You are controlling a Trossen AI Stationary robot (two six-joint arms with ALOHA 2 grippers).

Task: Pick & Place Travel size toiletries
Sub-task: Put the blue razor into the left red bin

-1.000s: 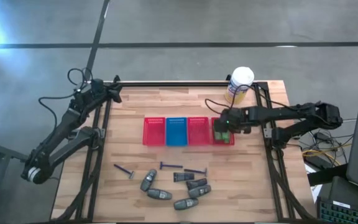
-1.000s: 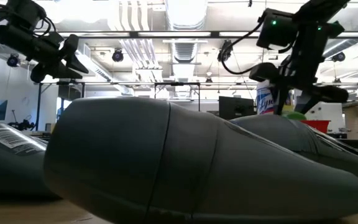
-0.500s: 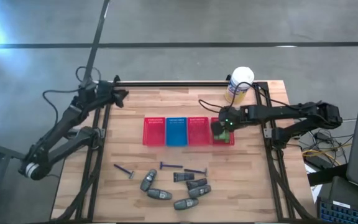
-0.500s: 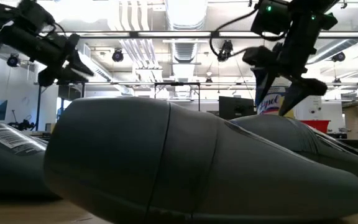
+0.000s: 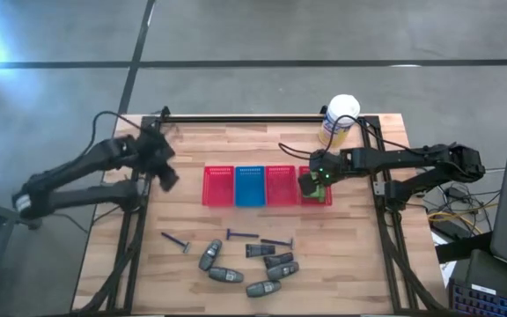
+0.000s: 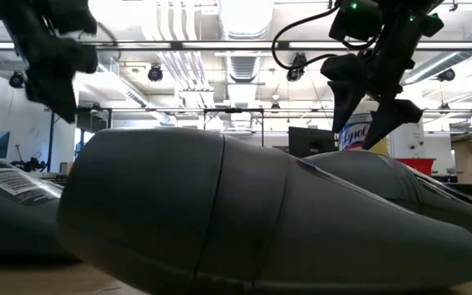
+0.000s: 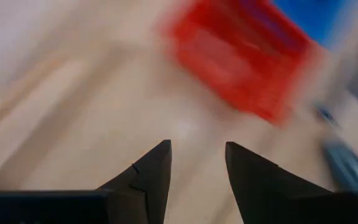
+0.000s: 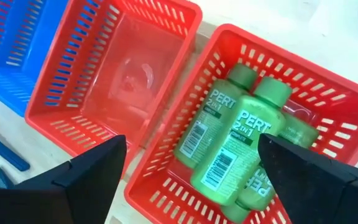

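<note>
Three green bottles (image 8: 238,146) lie in the rightmost red basket (image 8: 328,106), the far-right one of the row (image 5: 319,195). My right gripper (image 8: 191,146) hangs open just above that basket (image 5: 310,180), holding nothing. On the near half of the table lie thin dark razors (image 5: 177,240), grey oval bottles (image 5: 209,256) and small dark bottles (image 5: 277,260). In the low view a grey bottle (image 6: 244,221) fills the foreground. My left gripper (image 5: 163,170) hovers open over bare wood left of the baskets, its fingers (image 7: 157,165) apart with nothing between them.
Two more red baskets (image 5: 218,185) (image 5: 280,183) and a blue one (image 5: 249,185) stand in a row across the table's middle. A white-and-yellow canister (image 5: 339,119) stands at the far right corner. Black frame rails (image 5: 253,118) run along the table's edges.
My right gripper has opened over the rightmost red basket, let go of a green bottle that now lies in it, and shifted slightly left. My left arm has swung from the far left corner toward the near side, lowering toward the table beside the baskets.
</note>
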